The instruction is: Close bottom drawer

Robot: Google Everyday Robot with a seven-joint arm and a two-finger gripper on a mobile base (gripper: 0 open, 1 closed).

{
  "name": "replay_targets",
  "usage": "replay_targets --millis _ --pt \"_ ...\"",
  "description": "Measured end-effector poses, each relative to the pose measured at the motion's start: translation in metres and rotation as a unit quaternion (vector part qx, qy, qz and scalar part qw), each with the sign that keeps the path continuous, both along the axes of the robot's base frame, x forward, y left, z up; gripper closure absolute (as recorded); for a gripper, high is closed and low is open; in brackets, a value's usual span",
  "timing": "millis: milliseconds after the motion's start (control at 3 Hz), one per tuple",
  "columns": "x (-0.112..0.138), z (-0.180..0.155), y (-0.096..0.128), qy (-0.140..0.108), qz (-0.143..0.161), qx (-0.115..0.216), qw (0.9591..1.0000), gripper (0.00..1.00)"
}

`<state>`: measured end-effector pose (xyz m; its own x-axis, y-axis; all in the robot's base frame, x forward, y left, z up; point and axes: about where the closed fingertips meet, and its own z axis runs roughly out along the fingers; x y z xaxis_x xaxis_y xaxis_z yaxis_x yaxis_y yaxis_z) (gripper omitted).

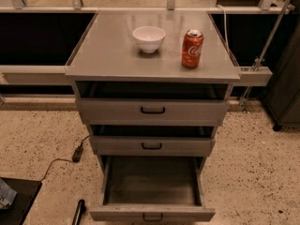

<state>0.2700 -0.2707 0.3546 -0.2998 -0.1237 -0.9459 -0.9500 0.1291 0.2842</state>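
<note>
The bottom drawer [152, 186] of the grey metal cabinet is pulled far out toward me. Its plain grey box is empty. Its narrow front panel with a small black handle [153, 217] lies at the lower edge of the view. Above it, the middle drawer [152, 145] and the top drawer [152, 110] each stand slightly out, with dark gaps above them. My gripper is out of view.
A white bowl [149, 38] and a red soda can [192, 48] stand on the cabinet top [108, 55]. A black cable with a plug [77, 153] lies on the speckled floor at left. A dark object [78, 212] lies by the drawer's left front corner.
</note>
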Motion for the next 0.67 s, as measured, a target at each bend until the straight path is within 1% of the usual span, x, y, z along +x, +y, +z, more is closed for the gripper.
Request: replay_targets --millis 333,667 --pt "0.006 -0.013 0.006 -0.010 -0.026 -0.023 0.9994 0.00" --pt "0.014 -0.016 0.039 -0.060 -0.097 -0.020 0.9933 0.00"
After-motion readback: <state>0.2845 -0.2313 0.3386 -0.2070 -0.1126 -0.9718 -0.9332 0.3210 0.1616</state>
